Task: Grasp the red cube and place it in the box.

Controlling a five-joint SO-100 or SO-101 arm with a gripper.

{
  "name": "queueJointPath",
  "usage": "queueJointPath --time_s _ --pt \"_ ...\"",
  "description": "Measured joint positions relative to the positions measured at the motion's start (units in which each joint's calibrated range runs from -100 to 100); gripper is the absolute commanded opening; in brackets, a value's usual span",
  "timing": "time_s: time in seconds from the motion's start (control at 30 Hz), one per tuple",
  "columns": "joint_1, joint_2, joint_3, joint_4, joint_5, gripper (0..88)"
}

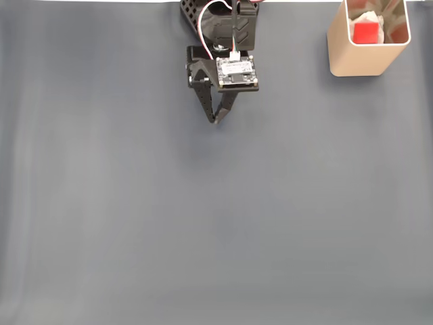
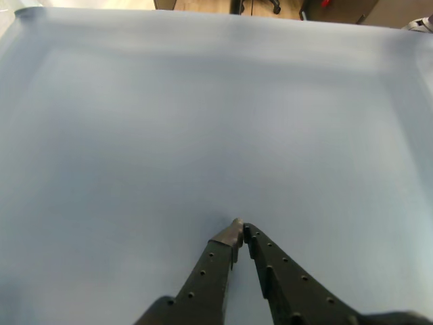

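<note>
Black, perforated fingers (image 2: pixel 270 277) are filling the bottom edge of my wrist view, and their tips are meeting, so I am reading the end effector (image 2: pixel 238 230) as clenched with nothing between the jaws. In the fixed view the end effector (image 1: pixel 215 119) is pointing toward six o'clock from the arm's body, hanging over bare grey worktop (image 1: pixel 203 223) near the twelve o'clock edge. Just above it the arm's circuit board (image 1: pixel 236 70) and red and white wires (image 1: pixel 215 8) are showing, with the black perforated base (image 1: pixel 191 12) behind them.

Out at about two o'clock from the end effector, well apart from it, the box (image 1: pixel 358 61) is standing upright in the far corner. The red cube (image 1: pixel 366 31) is lying inside it, against something pale that I cannot identify.

Judging from that, I am treating the placing as done and the arm as parked. No further grasp seems called for; if anything, I am only holding this rest pose.
</note>
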Motion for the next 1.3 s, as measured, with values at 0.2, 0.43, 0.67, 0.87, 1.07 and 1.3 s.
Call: queueJointPath --time_s 0.2,0.43,0.67,0.87,1.07,1.3 --pt "-1.13 -1.07 0.46 6.74 -0.2 0.3" --pt "-1.28 -1.43 0.46 17.38 -0.29 0.2" --pt "-2.1 -1.78 0.46 23.23 -0.73 0.9" --pt "-3.01 -1.78 0.46 26.24 -0.2 0.9" --pt "-3.01 -1.78 0.46 27.38 -3.03 0.9" --pt "-3.01 -1.78 0.46 27.38 -2.98 0.9"
